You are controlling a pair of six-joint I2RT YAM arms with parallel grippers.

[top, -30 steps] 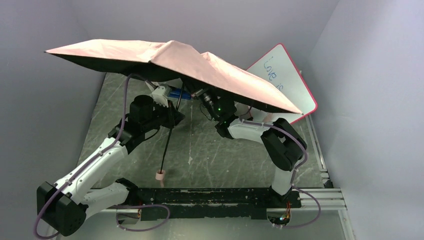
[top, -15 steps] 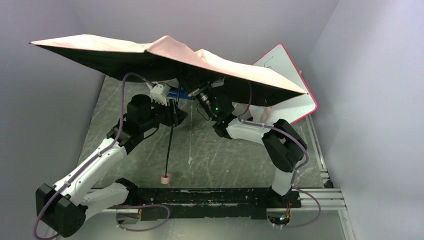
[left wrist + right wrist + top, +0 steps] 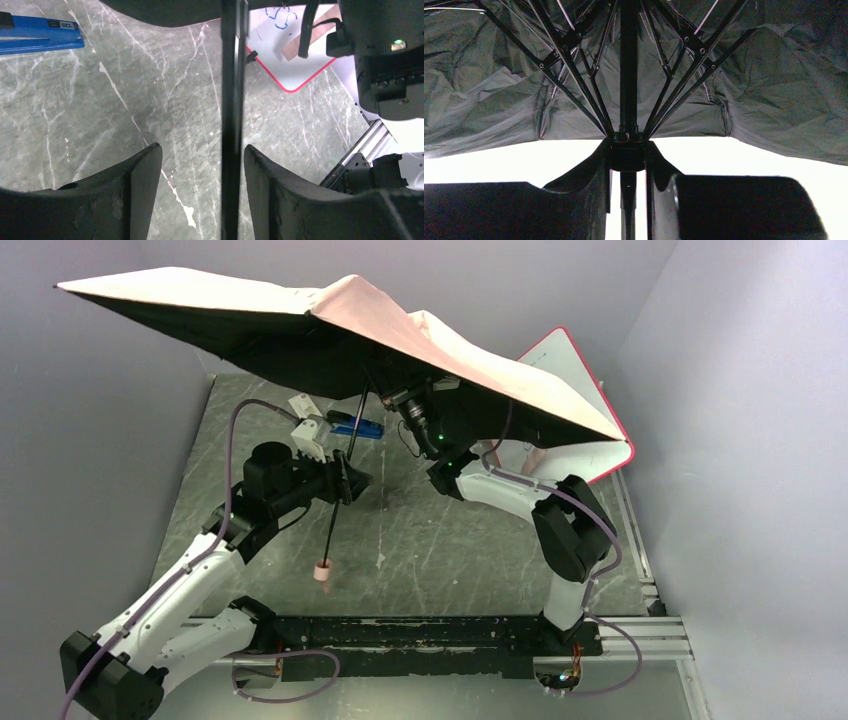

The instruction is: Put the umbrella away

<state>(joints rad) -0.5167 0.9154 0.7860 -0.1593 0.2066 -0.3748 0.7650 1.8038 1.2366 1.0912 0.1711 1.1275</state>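
Observation:
The umbrella [image 3: 330,315] is spread open above the table, pink on top and black underneath. Its thin black shaft [image 3: 340,495] slants down to the small pink handle [image 3: 322,575], which hangs just above the table. My left gripper [image 3: 346,483] is open around the shaft [image 3: 231,125], which passes between the fingers [image 3: 137,180] nearer the right one, with a gap on each side. My right gripper [image 3: 628,157] sits under the canopy, shut on the umbrella's sliding hub [image 3: 627,150] where the ribs meet. In the top view its fingers are hidden by the fabric.
A blue tool [image 3: 356,427] lies on the marbled table [image 3: 440,550] behind my left gripper, also the blue tool [image 3: 40,35]. A pink-framed whiteboard [image 3: 585,455] leans at the back right. An aluminium rail [image 3: 640,635] runs along the near edge. Grey walls stand close on both sides.
My left gripper has opened and let go of the shaft. The canopy has risen and tipped up on its left side, and the handle has lifted slightly.

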